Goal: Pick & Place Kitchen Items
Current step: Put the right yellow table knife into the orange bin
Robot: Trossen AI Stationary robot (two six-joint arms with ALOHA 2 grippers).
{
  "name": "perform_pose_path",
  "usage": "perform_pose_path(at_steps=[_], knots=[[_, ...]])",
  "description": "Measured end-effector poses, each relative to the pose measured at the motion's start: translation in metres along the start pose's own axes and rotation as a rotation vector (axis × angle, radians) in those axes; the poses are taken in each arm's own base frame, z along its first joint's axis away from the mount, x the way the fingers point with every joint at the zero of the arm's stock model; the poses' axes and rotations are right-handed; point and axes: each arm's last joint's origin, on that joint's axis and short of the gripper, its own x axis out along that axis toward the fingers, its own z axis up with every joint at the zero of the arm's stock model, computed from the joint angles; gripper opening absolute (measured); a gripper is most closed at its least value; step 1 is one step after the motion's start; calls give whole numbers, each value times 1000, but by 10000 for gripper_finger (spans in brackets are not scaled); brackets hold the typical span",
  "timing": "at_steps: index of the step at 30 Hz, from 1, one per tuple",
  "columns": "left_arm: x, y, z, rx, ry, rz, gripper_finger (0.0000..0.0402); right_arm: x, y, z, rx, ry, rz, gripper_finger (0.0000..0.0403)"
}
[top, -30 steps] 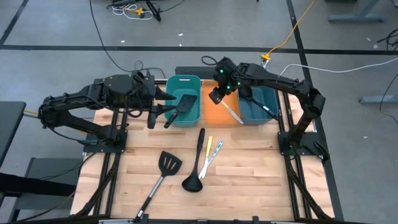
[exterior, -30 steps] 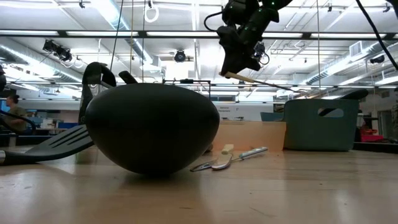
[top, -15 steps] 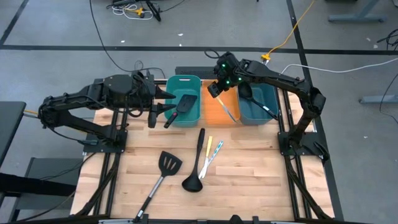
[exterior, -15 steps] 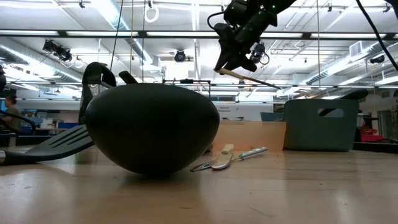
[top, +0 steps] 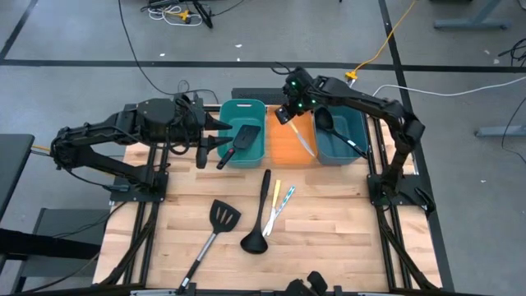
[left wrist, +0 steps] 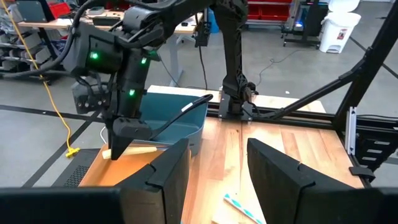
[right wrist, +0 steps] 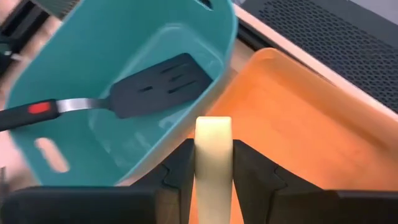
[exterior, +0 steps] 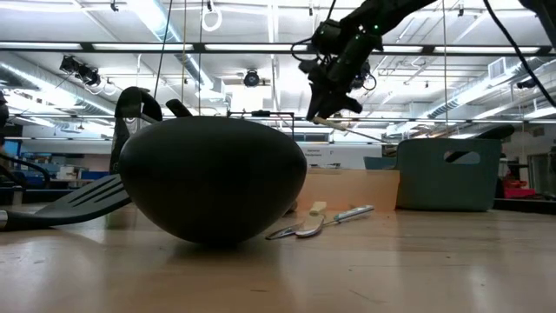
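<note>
I have the cream-handled utensil with a metal blade pinched between my right fingers, and I hold it in the air above the orange rectangular plastic bin, its free end slanting down toward the bin floor. This looks like the placing step: what remains is to lower the utensil within the bin's walls and let go. Room is tight sideways, since the orange bin sits pressed between the teal plastic bin that holds a black slotted spatula and a second teal bin with a black ladle in it, so I should come down straight and keep the utensil's tip off the rims. My left fingers stand apart and hold nothing, hovering just beside the first teal bin. Open on the wooden bench lie another black slotted spatula, a black ladle and two metal-ended utensils, one yellow-handled and one with a teal-striped handle, in front of the bins.
</note>
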Motion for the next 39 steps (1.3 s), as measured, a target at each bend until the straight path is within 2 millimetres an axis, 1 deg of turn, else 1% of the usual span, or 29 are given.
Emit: perform_pose_path(at_steps=[6,12,22,25,34,39], knots=[[0,0,0,0,-2,8,167,14,-9,2,10,14,-40,98],[0,0,0,-1,-5,9,167,29,-14,2,16,21,-80,98],[0,1,0,-1,-6,25,167,58,-22,-2,25,79,-119,98],[0,1,0,-2,-6,25,167,64,-23,-4,27,94,-123,98],[0,1,0,-5,-5,26,167,66,-24,-3,27,91,-122,98],[0,1,0,-5,-5,26,167,66,-24,-3,27,89,-128,107]])
